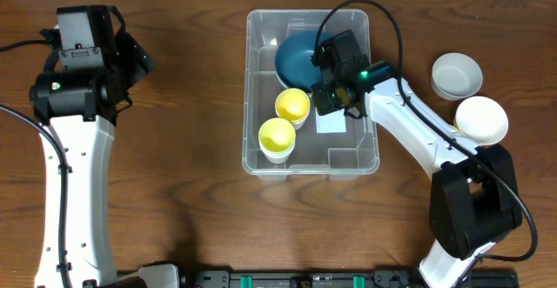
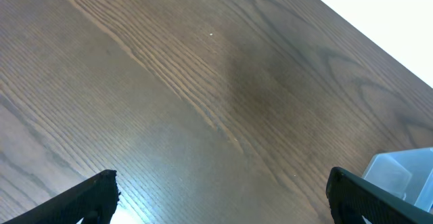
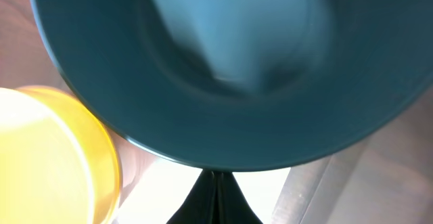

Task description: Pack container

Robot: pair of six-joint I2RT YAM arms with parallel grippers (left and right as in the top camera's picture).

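Container sits mid-table, long side running near to far. My read is thin clear plastic that is light, slick, and has walls that flex. If you have to shift it, take the rim along the long walls, not a corner. It will likely skate on the wood if you press down off-centre.

Inside are a blue bowl at the far end and two yellow cups nearer, with the white label showing on the base. The bowl looks hard and glossy, so a rim pinch may slip. Can't tell if it rests on the base yet.

Right gripper reaches in over the right wall, fingers drawn together on the bowl's rim. Two white bowls sit on the table near the container's right side. Left gripper hangs over bare wood well to the left, fingers wide apart, holding nothing.
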